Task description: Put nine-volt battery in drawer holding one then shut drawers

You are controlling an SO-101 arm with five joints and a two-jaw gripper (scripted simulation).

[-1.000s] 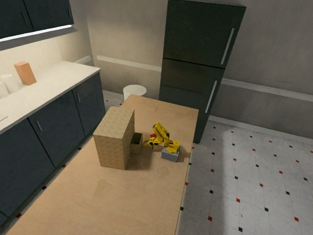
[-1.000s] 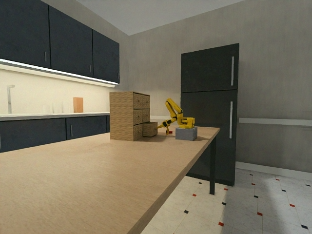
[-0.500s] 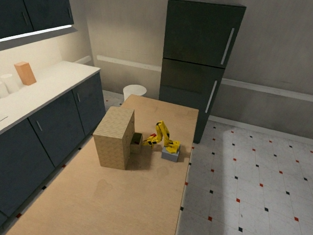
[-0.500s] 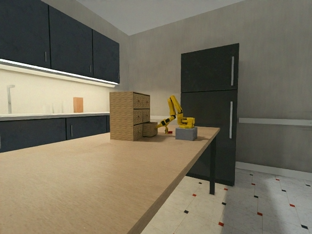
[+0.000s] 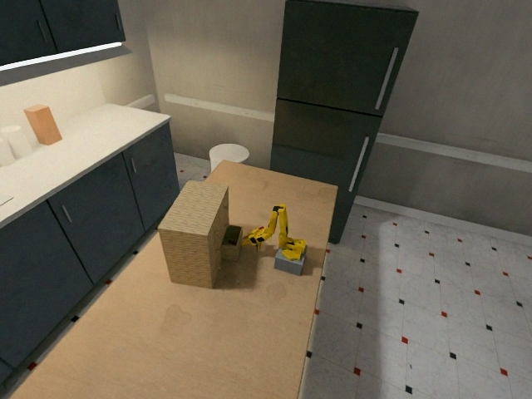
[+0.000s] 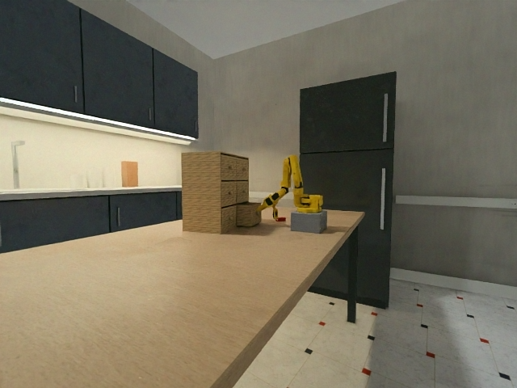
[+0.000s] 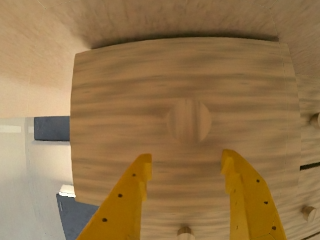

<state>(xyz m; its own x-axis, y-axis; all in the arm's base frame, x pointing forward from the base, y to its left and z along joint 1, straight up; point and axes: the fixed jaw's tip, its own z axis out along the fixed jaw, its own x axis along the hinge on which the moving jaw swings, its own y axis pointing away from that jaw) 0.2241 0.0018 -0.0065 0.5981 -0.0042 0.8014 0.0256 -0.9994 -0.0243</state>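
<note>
At cabinet, bottom drawer out; gripper before its knob, parted, grasping nothing. Battery not identifiable; red item outside cabinet. Placing unconfirmed, shutting left.

Compared with the earlier views, the arm's posture is altered. The elbow has risen and shifted back, away from the drawer cabinet. The upper arm, formerly leaning more toward the cabinet, now stands more nearly upright. The forearm descends more steeply. The pincer has advanced slightly toward the pulled-out drawer.
</note>
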